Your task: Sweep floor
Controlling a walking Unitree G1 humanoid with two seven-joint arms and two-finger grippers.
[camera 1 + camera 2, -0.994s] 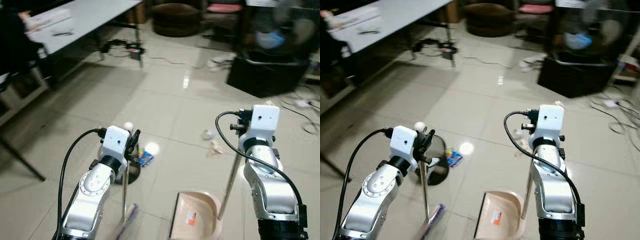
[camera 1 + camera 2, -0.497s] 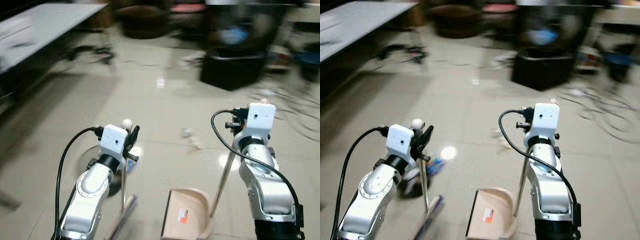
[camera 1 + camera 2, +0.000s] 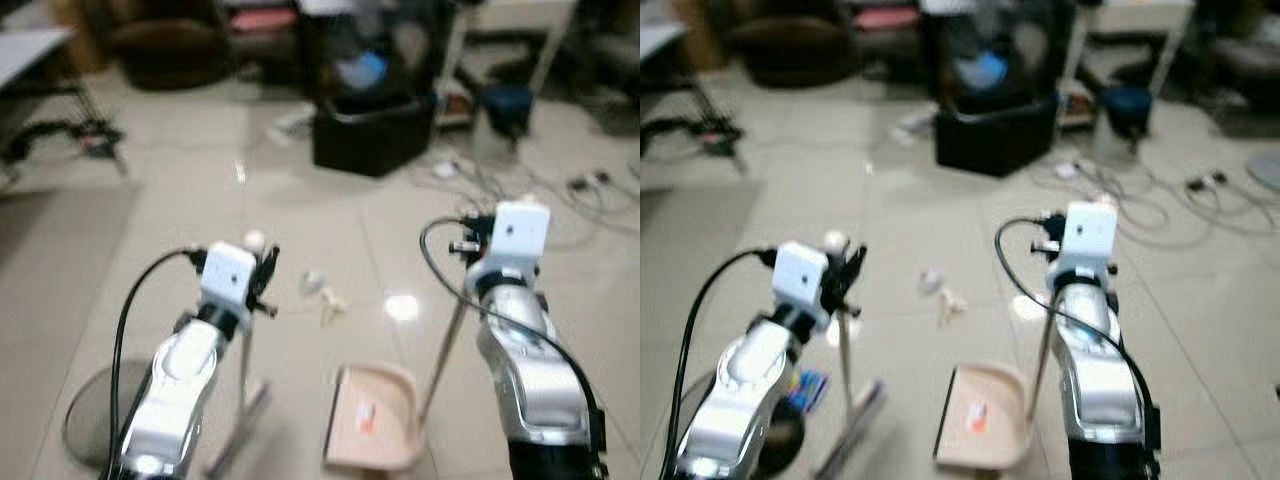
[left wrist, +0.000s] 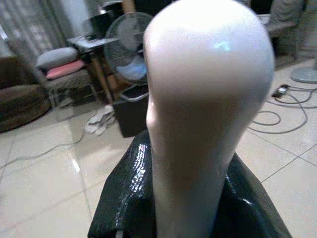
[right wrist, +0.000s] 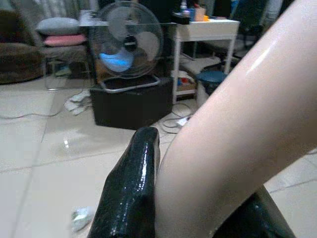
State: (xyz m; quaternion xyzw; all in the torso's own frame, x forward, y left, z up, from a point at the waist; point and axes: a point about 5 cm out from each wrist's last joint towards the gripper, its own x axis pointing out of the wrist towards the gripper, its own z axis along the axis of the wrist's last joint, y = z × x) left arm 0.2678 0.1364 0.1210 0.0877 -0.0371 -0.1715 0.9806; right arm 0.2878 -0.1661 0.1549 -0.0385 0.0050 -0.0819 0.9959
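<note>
Gripping broom (image 3: 245,385) handle, left gripper (image 3: 263,283) clamped tight. Right gripper (image 5: 148,198) pinching dustpan (image 3: 372,430) pole (pan on floor). Crumpled scraps (image 3: 322,293) just ahead.

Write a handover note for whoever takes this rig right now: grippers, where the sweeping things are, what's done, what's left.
Left gripper: shut on the broom handle, with the broom head low on the floor in front of the left arm.
Right gripper: shut on the dustpan handle, with the dustpan resting on the tiles between the arms.
Litter: a small crumpled scrap and a pale piece lie on the floor just ahead of the dustpan; a blue wrapper lies near the left arm.
Done: both tools are in hand. The dustpan looks to hold only its label, though blur makes this uncertain.
Left: sweep the litter into the dustpan.
</note>
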